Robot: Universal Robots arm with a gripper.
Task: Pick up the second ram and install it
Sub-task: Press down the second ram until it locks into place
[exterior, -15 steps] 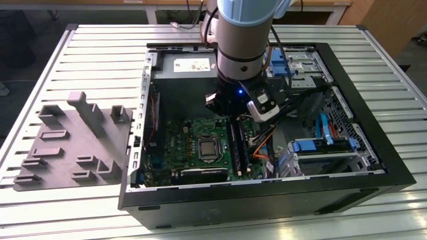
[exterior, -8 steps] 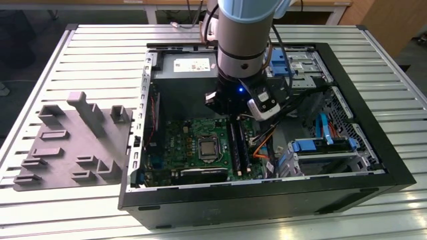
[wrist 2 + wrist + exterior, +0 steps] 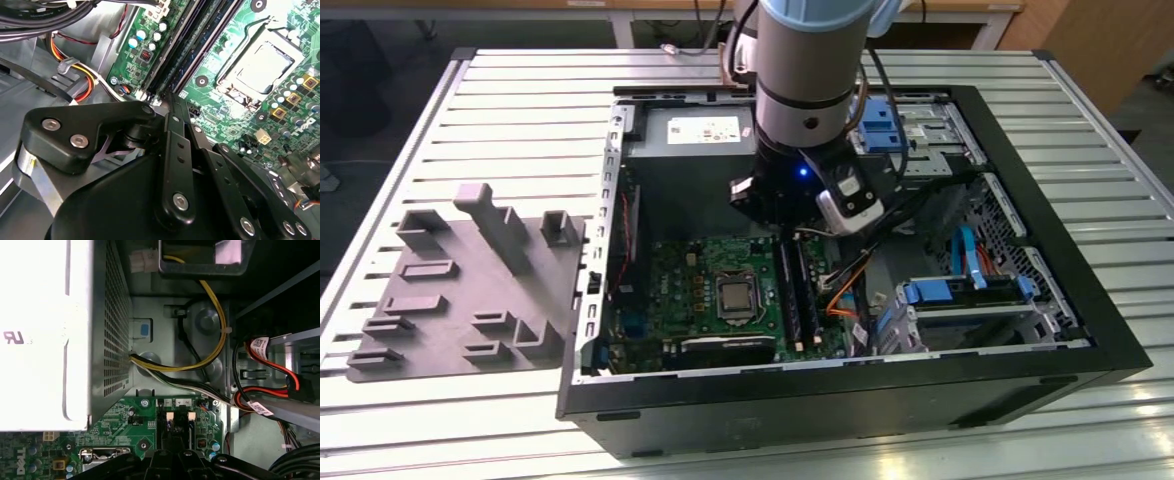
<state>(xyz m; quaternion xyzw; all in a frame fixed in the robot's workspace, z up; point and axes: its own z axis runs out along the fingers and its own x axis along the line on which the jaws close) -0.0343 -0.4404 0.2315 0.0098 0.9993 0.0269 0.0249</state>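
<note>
Second ram (image 3: 786, 292): thin flat stick, dark chips, seated upright in a black slot on green motherboard (image 3: 687, 290), beside the CPU socket (image 3: 739, 297); a 2nd stick just beside it. Case (image 3: 1014, 210): black sheet-metal tower on its side, open. PSU (image 3: 50, 330): pale perforated metal box. Arm: vertical, wrist down into case. Gripper (image 3: 172, 107): matte black linkage, just above slot ends; fingers shut, empty.

You've got a green motherboard (image 3: 720, 290) in the black case (image 3: 854, 400). Beside the motherboard: yellow cable (image 3: 212, 335), perforated grey power-supply box (image 3: 112, 320).
</note>
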